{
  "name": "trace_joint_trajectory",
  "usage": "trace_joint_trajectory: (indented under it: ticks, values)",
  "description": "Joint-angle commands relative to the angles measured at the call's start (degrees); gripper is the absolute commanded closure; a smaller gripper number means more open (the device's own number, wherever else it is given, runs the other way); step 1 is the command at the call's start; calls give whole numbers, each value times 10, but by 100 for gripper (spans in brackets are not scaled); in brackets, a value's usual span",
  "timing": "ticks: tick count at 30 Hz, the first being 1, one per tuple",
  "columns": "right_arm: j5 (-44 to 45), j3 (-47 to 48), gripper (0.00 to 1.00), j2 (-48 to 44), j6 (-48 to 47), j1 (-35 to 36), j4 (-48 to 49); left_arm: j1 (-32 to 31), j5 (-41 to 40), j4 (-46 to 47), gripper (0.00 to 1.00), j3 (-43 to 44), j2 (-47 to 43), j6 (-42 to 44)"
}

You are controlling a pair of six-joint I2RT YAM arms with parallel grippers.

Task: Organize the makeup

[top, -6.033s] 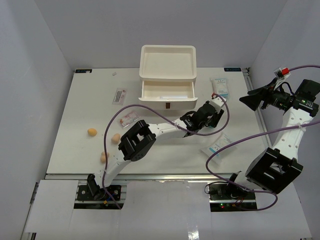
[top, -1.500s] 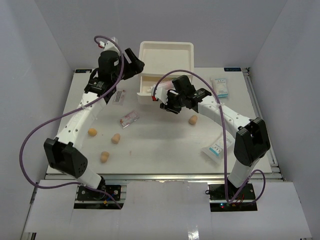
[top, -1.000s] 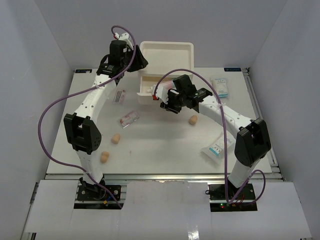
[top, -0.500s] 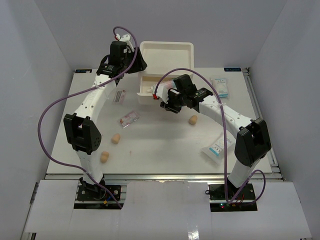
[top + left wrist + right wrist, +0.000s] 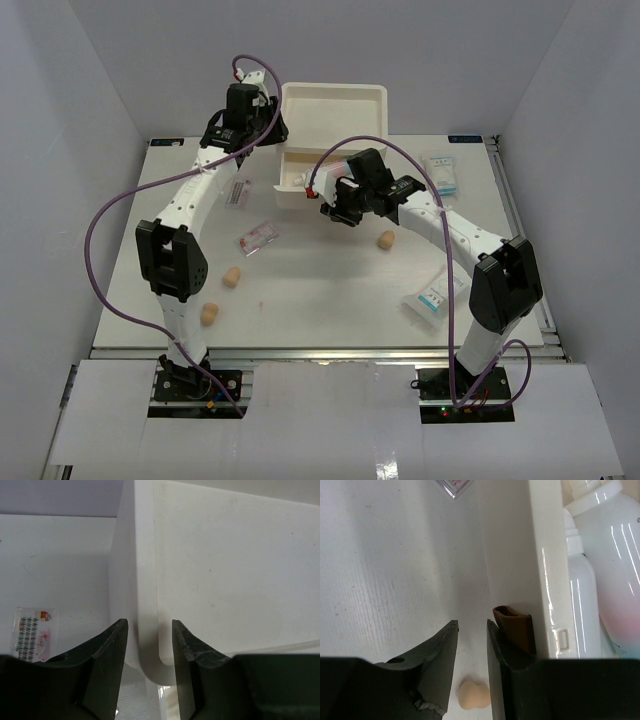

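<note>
- Makeup (image 5: 258, 238) mostly lies loose on the table (image 5: 330, 290); two bottles (image 5: 582, 610) are already in the open drawer (image 5: 542, 555).
- The right gripper (image 5: 471, 625) has its fingers slightly parted and empty, with the handle (image 5: 516, 629) just outside them at 3 o'clock.
- The left gripper (image 5: 149, 624) straddles the box (image 5: 389, 125) rim at its 9 o'clock side; whether it is clamped I cannot tell.
- Just changed: the left arm swung from above the table's 10 o'clock to that rim, while the right gripper stayed put.
- Likely meaning: the box is being braced for drawer work, while sponges (image 5: 231, 277) at 7 o'clock, sachets (image 5: 441, 175) at 2 and 4, and packets (image 5: 237, 193) at 9 and 10 wait.
</note>
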Motion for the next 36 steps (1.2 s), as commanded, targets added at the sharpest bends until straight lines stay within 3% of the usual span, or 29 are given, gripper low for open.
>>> trace_joint_trajectory:
  ticks: [1, 10, 13, 20, 33, 36]
  values:
    - [-13, 2, 64, -21, 3, -2, 35, -6, 28, 0, 51, 20, 5, 7]
    - [37, 48, 71, 14, 1, -9, 66, -10, 83, 1, 66, -59, -32, 12]
    - [56, 93, 78, 44, 29, -28, 79, -13, 88, 4, 67, -110, -56, 16]
    - [93, 130, 80, 83, 54, -47, 127, -13, 96, 24, 67, -177, -94, 11]
    - [113, 144, 75, 105, 77, -50, 198, -15, 111, 28, 67, -178, -91, 2]
    - [123, 121, 68, 88, 86, -52, 210, -15, 110, 28, 67, -176, -91, -4]
